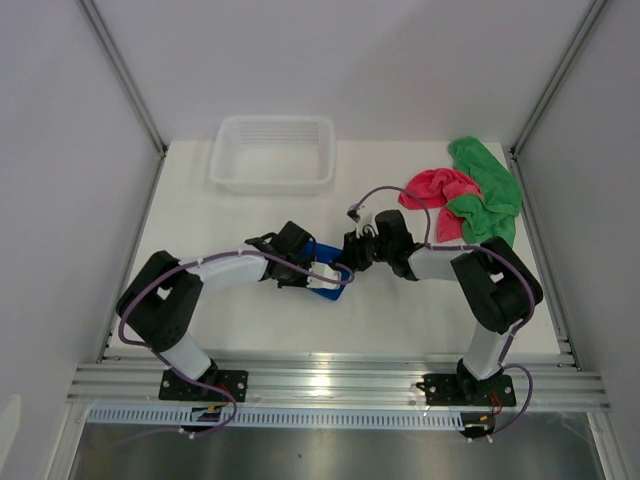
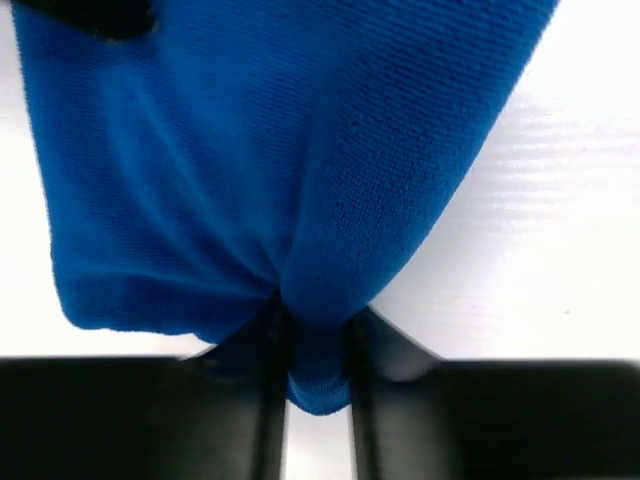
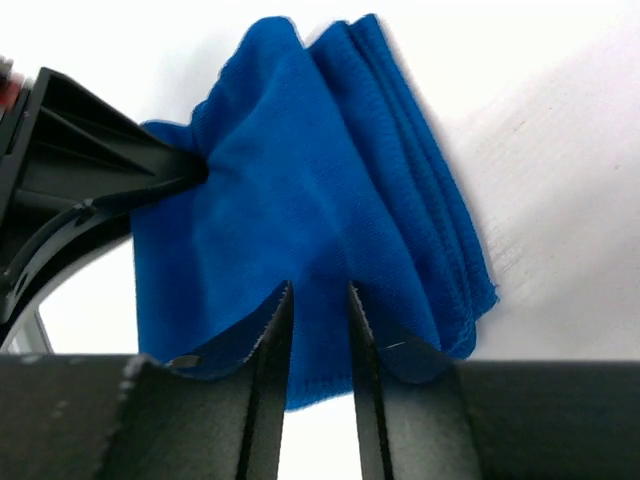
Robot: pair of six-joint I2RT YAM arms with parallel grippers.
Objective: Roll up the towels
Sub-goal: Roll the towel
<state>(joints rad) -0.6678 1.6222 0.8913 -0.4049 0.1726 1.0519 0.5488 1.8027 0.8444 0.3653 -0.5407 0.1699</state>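
L gripper (image 2: pixel 310 345): jaws narrow, pinching a bunched fold of the royal-blue fuzzy microfibre towel (image 2: pixel 260 160). The cloth fans out from the pinch over the white bench (image 2: pixel 560 250). R gripper (image 3: pixel 318 325): jaws narrow too, but empty, hovering over the same towel, w/ a strip of cloth showing btwn its fingers (image 3: pixel 262 380). In the R wrist view the towel is folded in several layers, stacked edges on its right side, and the L gripper's black finger bites its left edge. Top view: both grippers meet nose to nose near bench centre, towel btwn them; on or just over the bench, can't tell which. Pink-red fuzzy towel (image 1: pixel 440 188) & bright-green fuzzy towel (image 1: pixel 492 185) lie crumpled, touching, at the far-R corner, well apart from the grippers. White plastic mesh basket (image 1: pixel 272 152) sits at the far edge, left of centre.
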